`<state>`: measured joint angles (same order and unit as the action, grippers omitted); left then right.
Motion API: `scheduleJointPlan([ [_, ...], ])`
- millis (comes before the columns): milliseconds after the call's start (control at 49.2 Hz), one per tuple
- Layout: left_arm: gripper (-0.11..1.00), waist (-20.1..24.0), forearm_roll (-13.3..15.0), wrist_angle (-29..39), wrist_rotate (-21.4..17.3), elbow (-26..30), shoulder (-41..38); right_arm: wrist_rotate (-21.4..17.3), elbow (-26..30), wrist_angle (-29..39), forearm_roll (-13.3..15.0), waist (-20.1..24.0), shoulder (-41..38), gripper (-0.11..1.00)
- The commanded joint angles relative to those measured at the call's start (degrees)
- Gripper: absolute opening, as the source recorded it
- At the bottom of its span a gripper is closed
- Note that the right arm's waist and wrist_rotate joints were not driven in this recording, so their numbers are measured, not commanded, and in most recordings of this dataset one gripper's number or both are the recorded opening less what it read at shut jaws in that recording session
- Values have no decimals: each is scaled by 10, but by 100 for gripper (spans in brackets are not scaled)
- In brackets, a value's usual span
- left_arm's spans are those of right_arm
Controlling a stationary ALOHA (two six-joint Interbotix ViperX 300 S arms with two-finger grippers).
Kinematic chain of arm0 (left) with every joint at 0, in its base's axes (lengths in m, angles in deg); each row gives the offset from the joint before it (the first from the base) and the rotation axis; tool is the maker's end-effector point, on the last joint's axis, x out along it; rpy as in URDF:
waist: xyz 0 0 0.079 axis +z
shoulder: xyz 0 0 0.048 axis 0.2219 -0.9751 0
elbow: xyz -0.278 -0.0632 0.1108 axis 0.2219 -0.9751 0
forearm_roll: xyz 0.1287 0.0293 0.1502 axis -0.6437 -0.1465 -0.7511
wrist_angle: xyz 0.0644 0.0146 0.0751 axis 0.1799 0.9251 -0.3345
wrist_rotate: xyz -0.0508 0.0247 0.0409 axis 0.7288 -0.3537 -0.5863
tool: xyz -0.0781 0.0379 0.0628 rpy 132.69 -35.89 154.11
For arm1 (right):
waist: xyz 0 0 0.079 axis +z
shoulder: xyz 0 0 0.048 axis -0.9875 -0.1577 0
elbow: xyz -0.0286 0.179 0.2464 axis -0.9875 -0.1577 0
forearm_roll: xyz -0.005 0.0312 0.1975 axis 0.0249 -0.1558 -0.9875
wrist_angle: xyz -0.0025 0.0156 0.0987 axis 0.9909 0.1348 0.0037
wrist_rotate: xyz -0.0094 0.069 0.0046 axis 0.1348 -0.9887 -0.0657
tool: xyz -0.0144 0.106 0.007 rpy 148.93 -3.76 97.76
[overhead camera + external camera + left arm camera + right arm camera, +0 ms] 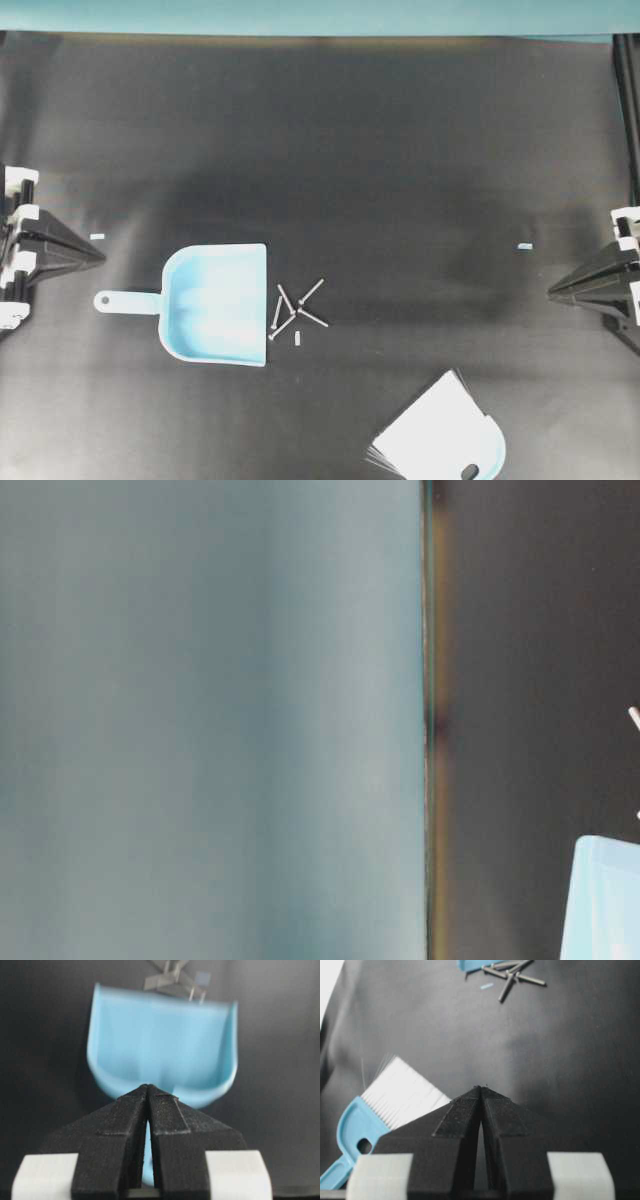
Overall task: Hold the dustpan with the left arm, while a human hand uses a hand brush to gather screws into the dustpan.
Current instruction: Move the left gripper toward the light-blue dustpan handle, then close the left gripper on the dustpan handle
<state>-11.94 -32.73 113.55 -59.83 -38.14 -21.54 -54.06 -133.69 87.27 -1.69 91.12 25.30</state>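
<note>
On the black table (330, 130), seen from overhead, the dustpan (218, 303) lies flat a little toward eight o'clock of centre, its short handle with the hole pointing to nine o'clock and its straight front edge facing three o'clock. Just off that edge, toward three o'clock, the screws (296, 305) lie in a loose crossed cluster, close to the lip but outside the scoop, with a tiny white stub (300, 337) beside them toward six o'clock. At the nine o'clock border the left gripper (98, 254) reaches in level, its pointed tip aimed at three o'clock and stopping short of the handle, apart from it; in the left wrist view its fingers (125, 1125) are pressed together with nothing between them, the rounded back of the dustpan just beyond their tip at twelve o'clock. At the three o'clock border the right gripper (553, 291) mirrors this, tip toward nine o'clock, and its wrist view shows it likewise clenched on nothing. The hand brush (442, 437) lies near five o'clock, well apart from both grippers, white bristles fanned toward ten o'clock, blue back and oval hole toward the bottom edge. Two small pale tabs (97, 236) sit near either gripper.
</note>
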Motion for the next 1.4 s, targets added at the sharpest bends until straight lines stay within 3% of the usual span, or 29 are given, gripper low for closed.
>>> scheduleJointPlan([
  [0, 0, -2, -2, 31, 2, 4, -6, 0, 1, -11, -1, 0, 4, -1],
  [264, 5, -59, -2, 22, 2, -6, -15, 0, -5, -3, -1, 0, 47, -1],
  [325, 16, -67, -2, 18, 4, -5, -19, 1, -7, -1, -1, 0, 56, -1],
  [427, 46, -68, -2, -9, 11, -10, -31, 0, -9, 4, -1, 0, 69, -1],
  [528, 75, -69, -2, -105, 24, -33, -52, 1, -10, 4, -2, 0, 76, -1],
  [589, 84, -68, -2, -175, 33, -54, -72, 0, -10, 5, -2, 0, 78, -1],
  [671, 80, -57, -2, -250, 47, -78, -111, 0, -11, 5, -2, 0, 80, -1],
  [975, 80, -46, -2, -361, 53, -93, -240, 1, -11, 4, -1, 0, 81, -1],
  [1382, 80, -45, -2, -366, 57, -76, -327, 0, -11, 5, -2, 0, 81, -1],
])
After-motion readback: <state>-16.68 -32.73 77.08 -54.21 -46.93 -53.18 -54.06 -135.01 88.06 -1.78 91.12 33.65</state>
